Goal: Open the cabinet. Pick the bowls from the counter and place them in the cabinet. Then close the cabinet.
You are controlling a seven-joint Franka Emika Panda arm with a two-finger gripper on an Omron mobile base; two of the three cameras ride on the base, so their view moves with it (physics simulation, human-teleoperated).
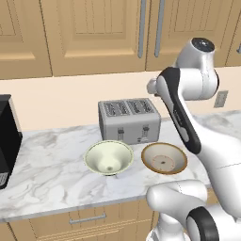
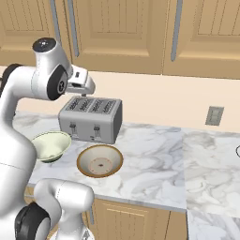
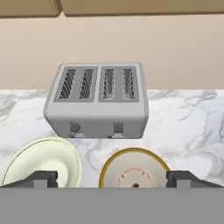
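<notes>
The cabinet [image 1: 94, 37] hangs above the counter with both doors shut, their silver bar handles [image 1: 142, 28] meeting at the middle. On the marbled counter [image 1: 47, 174] in front of the toaster sit the two bowls: a deep cream bowl [image 1: 109, 157] [image 3: 43, 164] on the left and a shallower brown-rimmed bowl [image 1: 164, 158] [image 3: 133, 168] on the right. My gripper [image 2: 86, 89] [image 3: 113, 178] hovers high above the toaster and bowls, pointing down. It is open, its fingertips [image 3: 43, 178] spread wide with nothing between them.
A silver four-slot toaster [image 1: 129, 120] stands against the wall behind the bowls. A black appliance [image 1: 7, 136] sits at the counter's left end. A wall outlet [image 2: 214, 116] is to the right. Drawers [image 1: 87, 220] lie under the counter edge.
</notes>
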